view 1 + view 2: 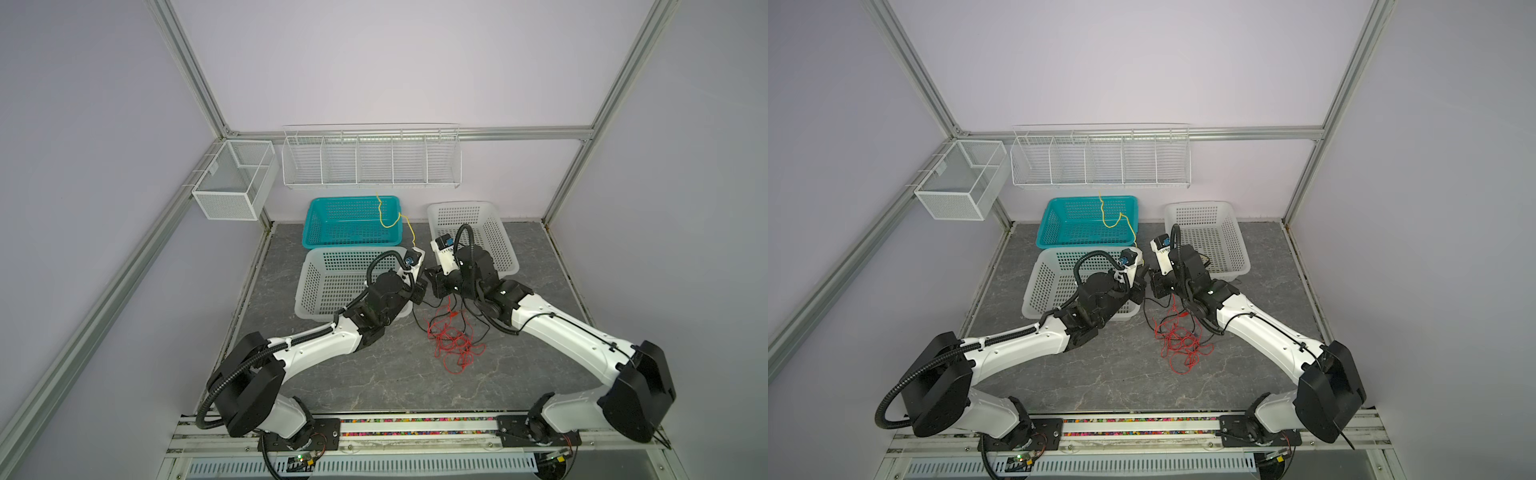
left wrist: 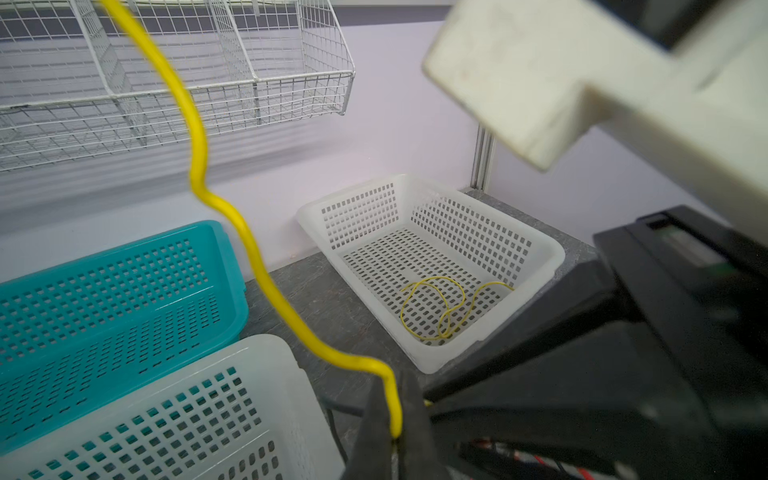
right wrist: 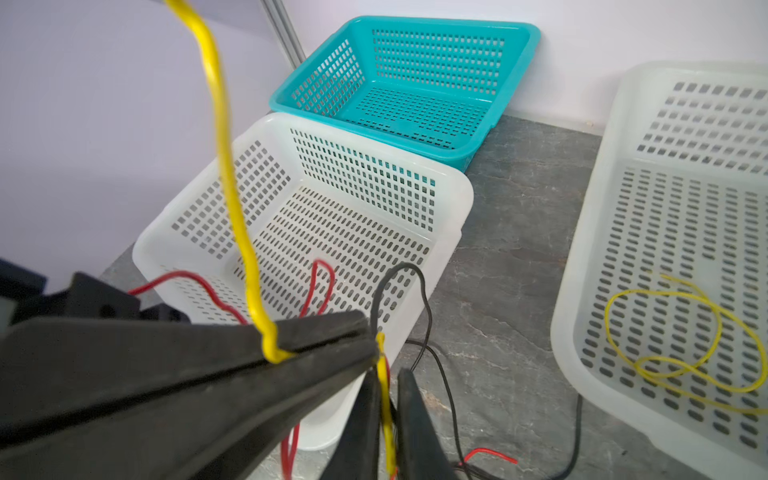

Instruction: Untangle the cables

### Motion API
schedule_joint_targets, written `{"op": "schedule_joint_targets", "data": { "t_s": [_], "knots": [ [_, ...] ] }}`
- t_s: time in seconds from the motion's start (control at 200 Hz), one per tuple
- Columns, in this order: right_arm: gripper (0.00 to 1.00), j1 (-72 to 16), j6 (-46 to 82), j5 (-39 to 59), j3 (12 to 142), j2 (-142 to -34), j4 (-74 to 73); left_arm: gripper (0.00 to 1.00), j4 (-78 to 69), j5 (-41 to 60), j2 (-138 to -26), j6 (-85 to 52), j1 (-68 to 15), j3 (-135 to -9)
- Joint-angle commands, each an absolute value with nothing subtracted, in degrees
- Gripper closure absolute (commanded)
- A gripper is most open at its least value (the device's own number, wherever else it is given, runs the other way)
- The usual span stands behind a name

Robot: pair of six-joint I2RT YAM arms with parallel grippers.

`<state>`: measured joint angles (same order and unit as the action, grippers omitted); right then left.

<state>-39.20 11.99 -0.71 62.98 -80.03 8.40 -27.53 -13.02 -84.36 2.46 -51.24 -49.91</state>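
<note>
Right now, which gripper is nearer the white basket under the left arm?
Left. Left gripper at white basket's right rim; right gripper beyond it, further right.

Yellow cable (image 3: 224, 137), far end off-frame

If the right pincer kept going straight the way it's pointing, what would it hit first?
Most likely the left pincer, just off the right pincer's tip; both are shut on the yellow cable. Beyond lies a white basket; depth is unclear.

The grey stone-patterned tabletop (image 1: 374, 382) I work over carries a teal basket (image 1: 316, 226) at the back, a near white basket (image 1: 305, 291) just before it, and a right white basket (image 1: 500, 237). A tangle of red and black cables (image 1: 453, 343) lies on its bare middle.
</note>
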Motion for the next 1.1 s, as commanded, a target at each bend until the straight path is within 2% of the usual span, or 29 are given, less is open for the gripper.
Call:
{"op": "schedule_joint_targets", "data": {
  "t_s": [0.0,0.165,0.525,1.095],
  "knots": [
    [0.94,-38.3,10.3,-3.9,64.3,-78.8,9.1,1.0,-25.7,-13.0,-82.8,4.4,-51.2,-49.4],
    [0.94,-37.0,9.8,-4.5,63.8,-78.2,9.7,1.0,-25.9,-10.7,-82.1,5.9,-51.2,-48.7],
    [0.94,-27.6,11.9,-1.0,60.7,-76.4,10.8,1.0,-27.2,-7.2,-78.1,8.5,-50.4,-45.2],
    [0.94,-22.7,13.7,7.6,59.4,-80.2,12.5,1.0,-34.7,-3.9,-75.1,4.4,-47.9,-42.4]
  ]
}}
